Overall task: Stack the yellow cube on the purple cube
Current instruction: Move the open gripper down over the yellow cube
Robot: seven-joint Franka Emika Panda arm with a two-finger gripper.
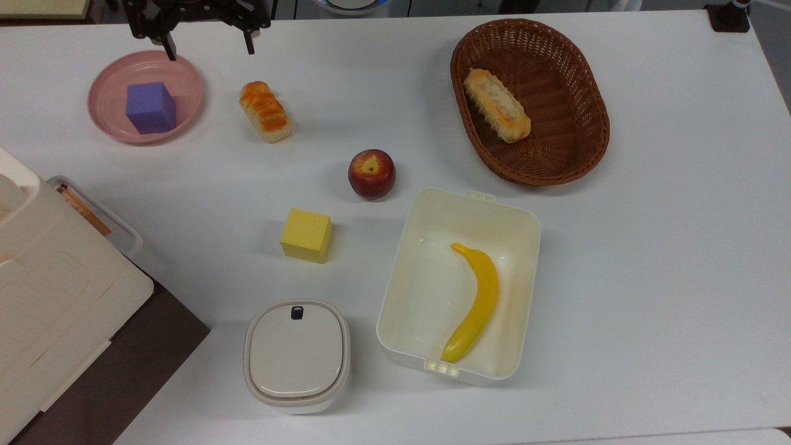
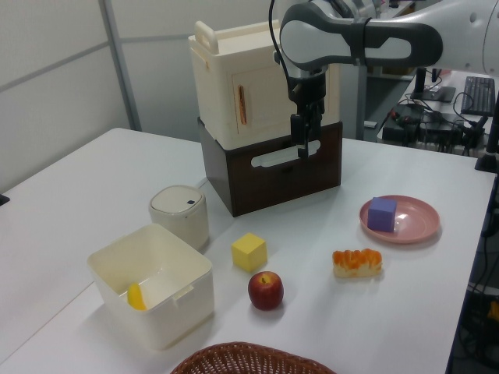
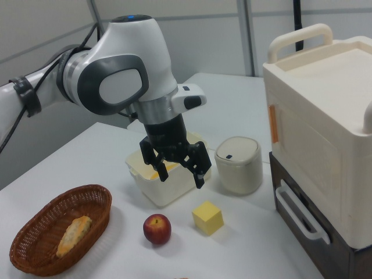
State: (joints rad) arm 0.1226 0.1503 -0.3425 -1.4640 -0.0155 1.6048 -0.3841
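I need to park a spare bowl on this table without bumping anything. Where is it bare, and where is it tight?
Bare: the table on the top view's right, beyond the wicker basket and white bin. Tight: around the yellow cube, between apple, bin and lidded container.

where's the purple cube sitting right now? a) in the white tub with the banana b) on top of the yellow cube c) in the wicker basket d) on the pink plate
d: the purple cube rests on the pink plate, while the yellow cube sits apart on the bare table.
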